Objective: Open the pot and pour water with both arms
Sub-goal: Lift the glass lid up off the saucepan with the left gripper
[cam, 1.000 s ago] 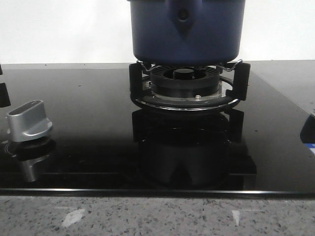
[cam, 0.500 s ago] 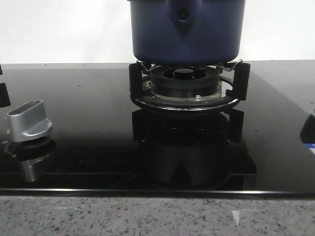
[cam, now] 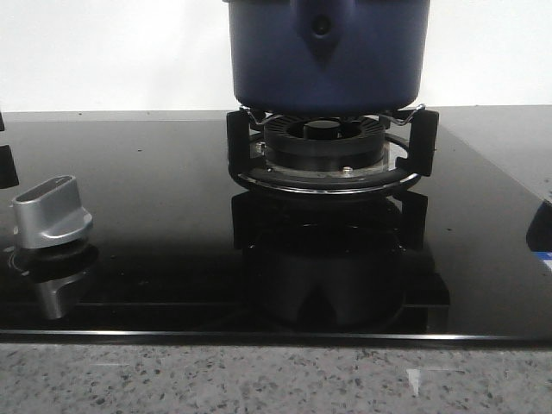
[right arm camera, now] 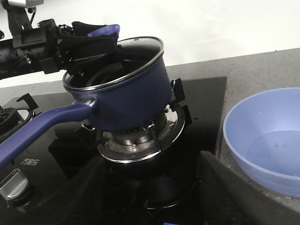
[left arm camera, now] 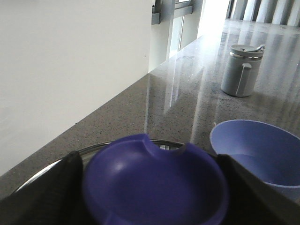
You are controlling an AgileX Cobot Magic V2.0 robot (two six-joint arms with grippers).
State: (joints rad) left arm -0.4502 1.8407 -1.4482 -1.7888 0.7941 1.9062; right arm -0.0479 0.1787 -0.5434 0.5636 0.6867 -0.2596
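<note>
**Holding the lid at a level pot**

Looking across the black glass cooktop (cam: 155, 224), we see the pot (cam: 328, 56) on the burner grate (cam: 328, 159) toward the cooktop's far edge, its top cut off by the frame. A silver knob (cam: 50, 211) stands near the cooktop's front left corner.

From the right wrist camera we see the pot (right arm camera: 126, 96) level on the grate (right arm camera: 140, 140), its long blue handle (right arm camera: 44, 129) running out toward the camera. Our left gripper (right arm camera: 91, 42) sits at the pot's rim, on the side away from the handle, grasping the blue lid knob; the glass lid (right arm camera: 105, 75) is tipped up there, partly inside the mouth of the pot. A pale blue bowl (right arm camera: 267, 138) rests on the stone counter just off the cooktop's right edge.

From the left wrist camera, our two dark fingers (left arm camera: 42, 192) flank the round blue lid knob (left arm camera: 154, 185) and are clenched on it. Beyond it we see the bowl (left arm camera: 260, 150) and, farther along the counter (left arm camera: 187, 98), a grey lidded jug (left arm camera: 243, 69).

Of our right gripper (right arm camera: 150, 197) only dark, blurred fingers show, spread wide with nothing between them.
</note>
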